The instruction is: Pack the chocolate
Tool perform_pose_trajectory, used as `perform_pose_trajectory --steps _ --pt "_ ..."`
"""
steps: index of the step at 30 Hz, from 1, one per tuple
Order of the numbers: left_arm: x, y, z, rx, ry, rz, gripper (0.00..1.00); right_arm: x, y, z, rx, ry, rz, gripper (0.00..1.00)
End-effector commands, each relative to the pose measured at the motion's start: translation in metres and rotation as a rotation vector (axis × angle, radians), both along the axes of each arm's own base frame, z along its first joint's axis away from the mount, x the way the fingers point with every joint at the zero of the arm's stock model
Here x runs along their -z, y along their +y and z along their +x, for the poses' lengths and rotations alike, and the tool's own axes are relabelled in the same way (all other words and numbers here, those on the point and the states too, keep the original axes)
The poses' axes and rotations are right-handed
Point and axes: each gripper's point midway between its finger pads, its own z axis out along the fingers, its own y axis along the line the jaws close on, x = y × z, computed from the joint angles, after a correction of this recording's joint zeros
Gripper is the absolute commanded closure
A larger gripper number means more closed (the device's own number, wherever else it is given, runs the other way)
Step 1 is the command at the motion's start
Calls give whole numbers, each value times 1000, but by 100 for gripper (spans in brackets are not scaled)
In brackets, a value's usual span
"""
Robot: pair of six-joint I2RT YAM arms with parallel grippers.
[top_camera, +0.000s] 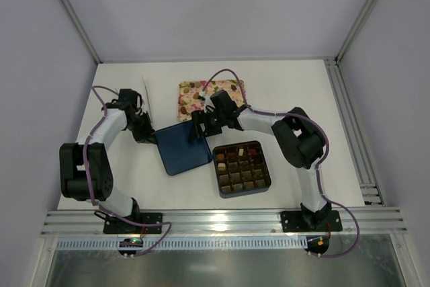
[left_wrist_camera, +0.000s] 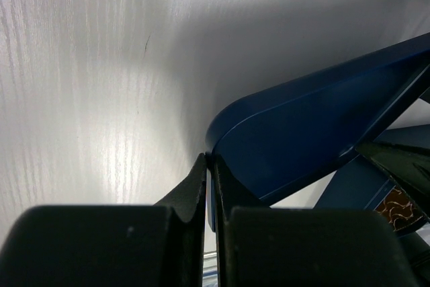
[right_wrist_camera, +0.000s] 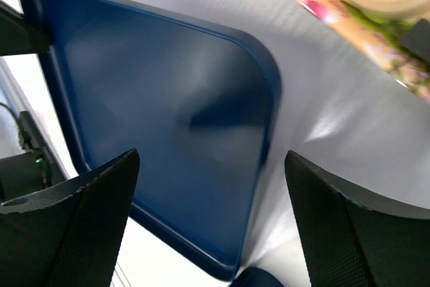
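Right gripper [top_camera: 199, 126] over blue lid [top_camera: 180, 147], boxed chocolate [top_camera: 240, 166] near its right.

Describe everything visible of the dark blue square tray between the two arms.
The dark blue square tray is shallow, with rounded corners and a low raised rim, smooth and matte, like plastic, and empty. It sits left of the chocolate box, apparently tilted, one side raised off the table. The left gripper is shut on its edge; the right gripper stands open above it.
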Motion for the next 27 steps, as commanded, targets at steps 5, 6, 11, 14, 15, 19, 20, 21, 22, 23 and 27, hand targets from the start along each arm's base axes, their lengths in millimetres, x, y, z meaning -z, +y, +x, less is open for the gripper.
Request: perform_pose_trajectory --steps 5,6,11,14,15,19,20,21,22,23,27 --pt "-23 -3 10 12 -85 -27 100 -30 26 -6 -59 -1 196 25" --pt "-24 -2 11 10 -85 -24 100 -33 28 -8 -68 4 210 27" --pt "-29 0 13 4 -98 -12 100 -48 29 -12 -73 21 248 46" --pt "-34 2 13 1 -109 -2 100 -57 30 -15 -80 34 288 54" --pt "-36 2 14 3 -113 0 100 -59 29 -16 -75 48 295 56" --pt "-46 1 15 4 -128 -1 100 -77 32 -21 -79 63 347 67" --pt "-51 2 16 4 -136 1 100 -80 32 -21 -79 66 355 69" --pt "-55 3 16 3 -147 4 100 -85 32 -21 -71 74 362 76" --pt "-59 3 16 5 -155 6 100 -93 32 -23 -74 69 374 79" --pt "-62 3 16 8 -159 9 100 -98 32 -23 -69 72 379 82" --pt "-79 9 16 9 -194 42 92 -119 30 -23 -40 86 388 96"
